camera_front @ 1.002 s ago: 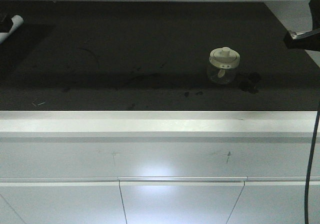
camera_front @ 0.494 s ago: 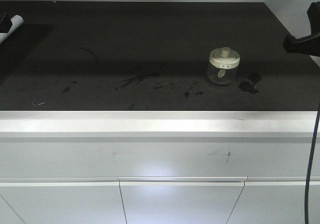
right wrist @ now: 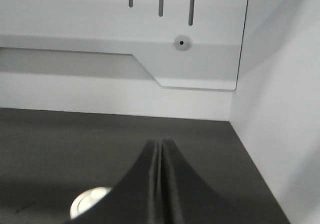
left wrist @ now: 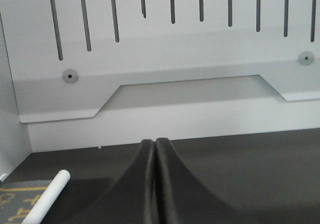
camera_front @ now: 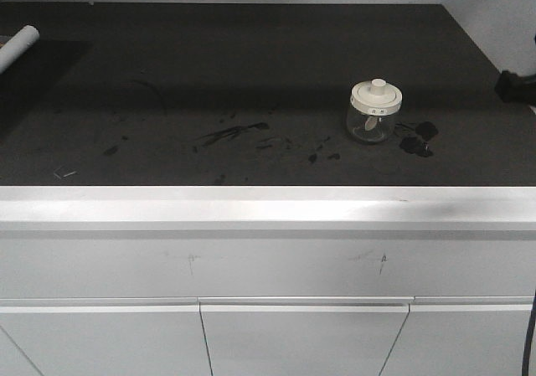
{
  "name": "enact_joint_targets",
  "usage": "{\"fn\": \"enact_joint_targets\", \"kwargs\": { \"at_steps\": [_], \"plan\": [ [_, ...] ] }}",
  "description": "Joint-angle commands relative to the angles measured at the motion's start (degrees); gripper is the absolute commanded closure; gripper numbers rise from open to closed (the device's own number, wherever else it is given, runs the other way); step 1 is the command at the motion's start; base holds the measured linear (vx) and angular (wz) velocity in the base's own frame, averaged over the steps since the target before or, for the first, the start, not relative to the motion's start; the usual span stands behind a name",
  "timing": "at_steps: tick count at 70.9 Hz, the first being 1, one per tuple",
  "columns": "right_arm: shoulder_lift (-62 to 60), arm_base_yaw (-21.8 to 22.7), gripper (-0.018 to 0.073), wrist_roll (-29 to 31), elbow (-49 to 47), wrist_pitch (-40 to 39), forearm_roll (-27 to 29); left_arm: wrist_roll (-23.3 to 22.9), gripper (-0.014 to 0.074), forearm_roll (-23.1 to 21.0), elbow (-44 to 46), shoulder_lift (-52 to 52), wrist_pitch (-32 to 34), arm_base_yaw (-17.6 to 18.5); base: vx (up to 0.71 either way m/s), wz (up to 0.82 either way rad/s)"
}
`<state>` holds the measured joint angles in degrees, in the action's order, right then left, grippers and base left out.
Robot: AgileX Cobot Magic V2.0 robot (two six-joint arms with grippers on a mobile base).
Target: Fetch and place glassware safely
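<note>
The glassware [camera_front: 374,110], a small squat clear jar with a cream-white knobbed lid, stands upright on the black worktop [camera_front: 251,66] toward the right. In the right wrist view its lid [right wrist: 89,199] shows at the lower left, partly hidden behind my right gripper [right wrist: 160,143], which is shut and holds nothing. Only a dark bit of the right arm [camera_front: 517,87] shows at the front view's right edge, well right of the jar. My left gripper [left wrist: 153,142] is shut and empty, over the worktop's far left, out of the front view.
A white cylinder [camera_front: 18,43] lies at the far left on a darker mat [left wrist: 20,204]. Dark smears [camera_front: 234,131] and a blot [camera_front: 417,139] mark the worktop. A slotted white back wall [left wrist: 165,49] and a right side wall [right wrist: 280,109] close in the space. White cabinet fronts [camera_front: 268,326] lie below.
Both arms have drawn back: the right arm's dark end slid off toward the right edge, and the left arm's tip left the front view's upper left. The jar has not moved.
</note>
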<state>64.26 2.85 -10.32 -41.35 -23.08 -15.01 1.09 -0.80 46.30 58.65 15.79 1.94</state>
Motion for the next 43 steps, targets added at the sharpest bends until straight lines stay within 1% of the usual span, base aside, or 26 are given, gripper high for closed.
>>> {"fn": "enact_joint_targets", "kwargs": {
  "at_steps": [1, 15, 33, 43],
  "plan": [
    [-3.2, 0.3, 0.0560, -1.0, 1.2, -4.3, -0.6, -0.2, 0.0603, -0.2, -1.0, -4.2, 1.8, 0.1, 0.00, 0.00],
    [-6.9, 0.3, 0.0560, -0.9, 6.1, -4.2, -0.7, -0.2, 0.0603, -0.1, -8.7, -12.6, -1.2, 0.1, 0.00, 0.00],
    [-8.0, 0.3, 0.0560, -0.9, 6.5, -3.4, -0.7, -0.2, 0.0603, -0.1, -19.1, -26.8, -10.5, 0.1, 0.00, 0.00],
    [-8.0, 0.3, 0.0560, -0.9, 6.5, -3.4, -0.7, -0.2, 0.0603, -0.1, -24.2, -34.8, -14.4, 0.1, 0.00, 0.00]
  ]
}}
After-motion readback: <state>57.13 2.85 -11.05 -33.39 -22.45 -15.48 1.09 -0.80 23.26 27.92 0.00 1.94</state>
